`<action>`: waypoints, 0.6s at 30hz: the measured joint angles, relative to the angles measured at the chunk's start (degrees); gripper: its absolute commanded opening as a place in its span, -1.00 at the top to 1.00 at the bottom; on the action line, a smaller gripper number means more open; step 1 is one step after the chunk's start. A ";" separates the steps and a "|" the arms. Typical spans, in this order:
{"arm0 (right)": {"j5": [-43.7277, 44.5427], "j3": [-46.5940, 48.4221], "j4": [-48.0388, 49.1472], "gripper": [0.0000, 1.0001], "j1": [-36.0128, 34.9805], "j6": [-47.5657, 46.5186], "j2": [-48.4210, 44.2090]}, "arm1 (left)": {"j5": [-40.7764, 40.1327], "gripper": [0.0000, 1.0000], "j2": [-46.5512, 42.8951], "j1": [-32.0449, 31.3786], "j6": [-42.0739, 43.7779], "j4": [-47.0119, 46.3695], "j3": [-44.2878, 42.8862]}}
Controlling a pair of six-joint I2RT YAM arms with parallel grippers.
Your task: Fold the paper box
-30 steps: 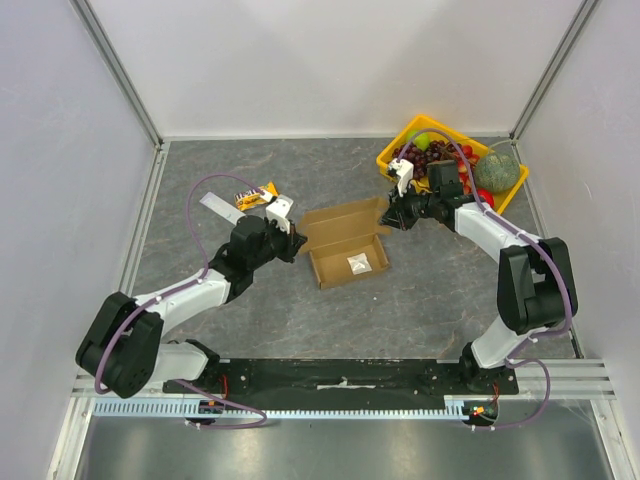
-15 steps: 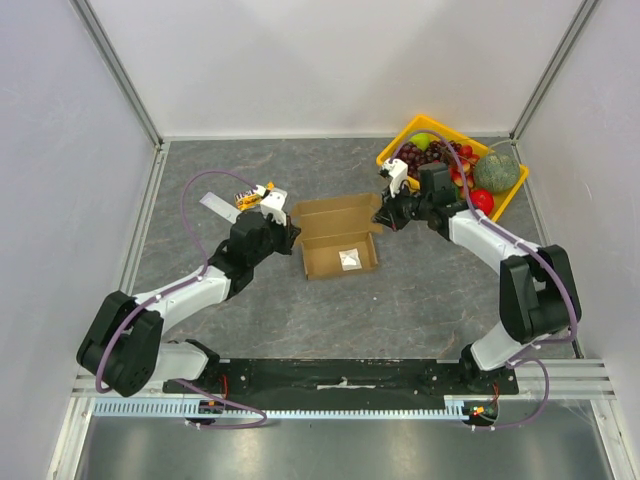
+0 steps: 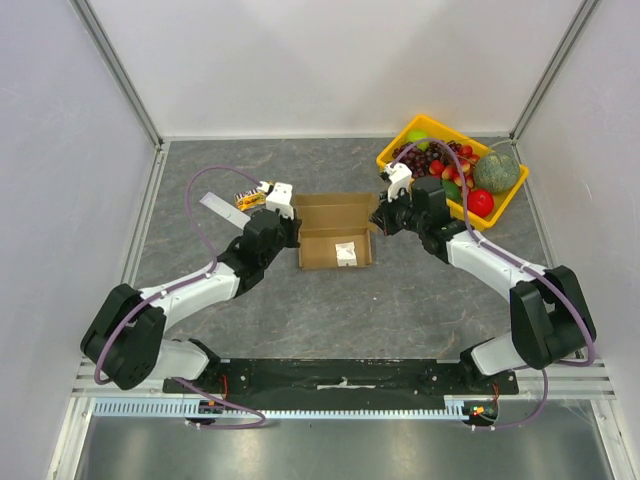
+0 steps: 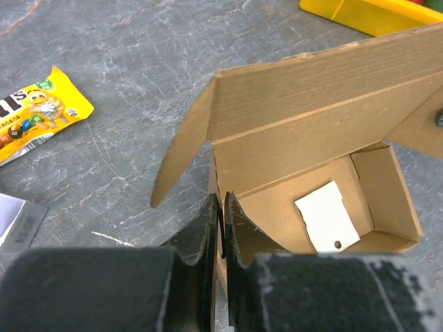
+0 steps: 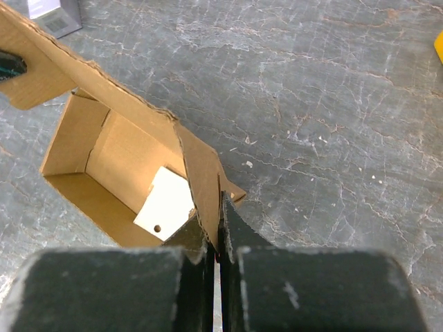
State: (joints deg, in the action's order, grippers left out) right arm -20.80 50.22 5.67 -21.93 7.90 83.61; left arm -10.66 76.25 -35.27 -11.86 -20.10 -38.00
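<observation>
Since 1 second earlier, the paper box (image 3: 336, 232) had turned square and slid toward the far left, with both arms following. It sat mid-tabletop (image 3: 420, 300) between the 2 arms. We saw the left end effector (image 4: 223, 214) clenched on its left wall and the right end effector (image 5: 216, 225) on its right. The walls stood, but we judged the lid still open and untucked. The wrist and top views showed those pinches and the white card (image 4: 325, 218) inside; only the top view showed the whole fruit tray (image 3: 421, 122).
</observation>
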 measured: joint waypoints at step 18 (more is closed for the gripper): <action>16.68 -6.62 2.82 1.00 -7.50 4.57 -3.41 | -16.41 0.56 5.31 -9.79 0.42 1.11 -0.85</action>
State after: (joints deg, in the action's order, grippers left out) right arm -4.12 43.59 8.49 -29.43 12.47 80.20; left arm -27.07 81.56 -45.06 -11.44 -18.98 -38.85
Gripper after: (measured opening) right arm 0.011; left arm 0.211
